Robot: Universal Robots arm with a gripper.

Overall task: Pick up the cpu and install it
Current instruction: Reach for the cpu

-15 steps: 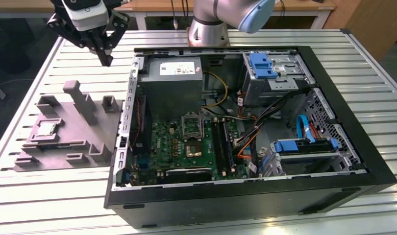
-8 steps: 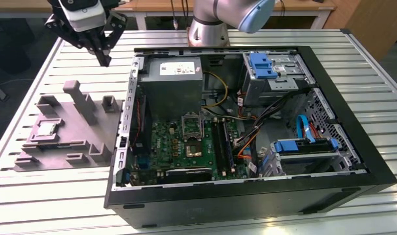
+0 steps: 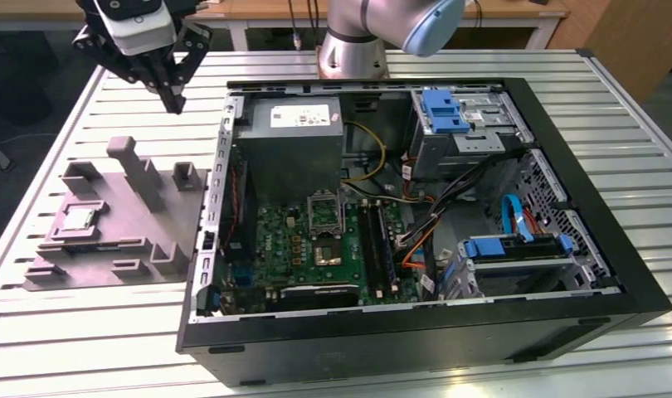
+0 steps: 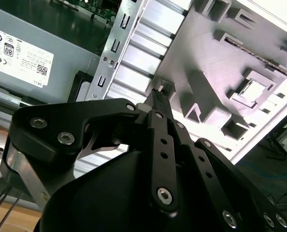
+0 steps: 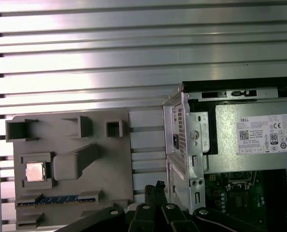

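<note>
Hand hangs pressed together, empty, just off the tray edge. We judge it should spread, then centre squarely over the cpu, seated in a tray pocket.

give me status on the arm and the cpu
gripper jaws shut, empty, high near the gap between tray and case. cpu seated in the tray, untouched. nothing lying over it.

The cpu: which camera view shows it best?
The first wrist view: it looks straight down on the cpu, lying in its pocket of the grey tray, unobstructed. The second wrist view shows the cpu at a slant; the exterior view shows the cpu small.
</note>
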